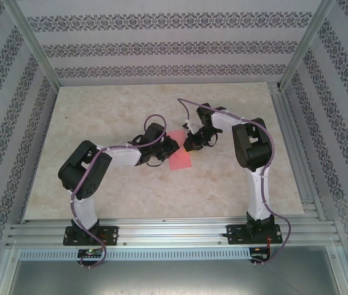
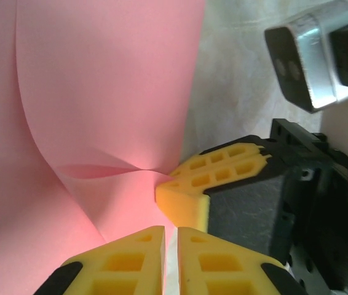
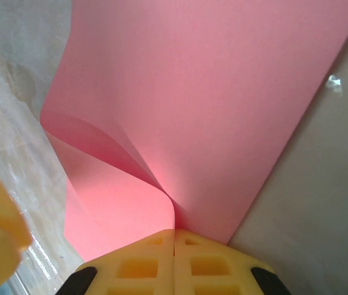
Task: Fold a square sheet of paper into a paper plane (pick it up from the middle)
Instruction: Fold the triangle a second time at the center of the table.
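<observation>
A: Lying on the table (image 1: 100,110), how is the one square sheet of paper (image 1: 180,160) aligned?
B: Near-to-far, between two grippers. It is pinched, partly curled, by the right gripper (image 3: 174,235); the left gripper (image 2: 170,236) is seen nearly pressed together.

Both arms are bending at the elbow and reaching inward, with the left gripper (image 1: 168,147) and right gripper (image 1: 191,142) sitting close together, tips facing. The right gripper's fingers (image 3: 149,264) are pressing flat together, pinching the square sheet of paper (image 3: 223,92). The left gripper's fingers (image 2: 131,258) are sitting almost closed, a thin slit between them.
</observation>
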Tool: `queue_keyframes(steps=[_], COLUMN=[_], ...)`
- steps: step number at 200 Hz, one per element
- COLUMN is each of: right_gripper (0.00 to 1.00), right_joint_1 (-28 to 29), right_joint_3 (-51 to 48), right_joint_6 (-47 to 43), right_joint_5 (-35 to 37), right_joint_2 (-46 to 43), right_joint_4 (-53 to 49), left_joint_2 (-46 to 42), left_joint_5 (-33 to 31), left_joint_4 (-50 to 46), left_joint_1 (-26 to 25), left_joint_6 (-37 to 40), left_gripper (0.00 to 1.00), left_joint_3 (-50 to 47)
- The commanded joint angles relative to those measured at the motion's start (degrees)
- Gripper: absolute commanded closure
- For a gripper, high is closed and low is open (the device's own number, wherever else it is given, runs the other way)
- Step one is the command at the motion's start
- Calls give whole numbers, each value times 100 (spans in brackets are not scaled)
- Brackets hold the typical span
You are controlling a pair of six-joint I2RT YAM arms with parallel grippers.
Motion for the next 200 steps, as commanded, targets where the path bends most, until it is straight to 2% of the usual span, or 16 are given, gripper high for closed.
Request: queue_keyframes(steps=[1, 25, 50, 96, 133, 160, 200], right_gripper=[94, 94, 94, 94, 94, 94, 94], right_joint_1=[65, 73, 93, 103, 99, 105, 105], right_joint_3=[75, 58, 66, 75, 75, 65, 84], right_joint_6=[-61, -61, -53, -49, -71, -76, -71], right_joint_5=[0, -24, -43, -4, 44, 78, 71], right_joint_2=[121, 103, 101, 162, 174, 148, 149], right_joint_4=[110, 118, 136, 131, 106, 90, 85], left_joint_2=[223, 306, 378, 754, 982, 801, 364], left_joint_5=[163, 244, 99, 25, 6, 125, 44], left_joint_4=[377, 588, 178, 154, 395, 616, -119], left_joint_1=[67, 67, 72, 85, 102, 137, 259], left_joint_6=[-128, -196, -21, 78, 49, 24, 412], left_gripper=[84, 83, 83, 84, 84, 83, 81], left_joint_3=[175, 159, 289, 298, 131, 88, 493])
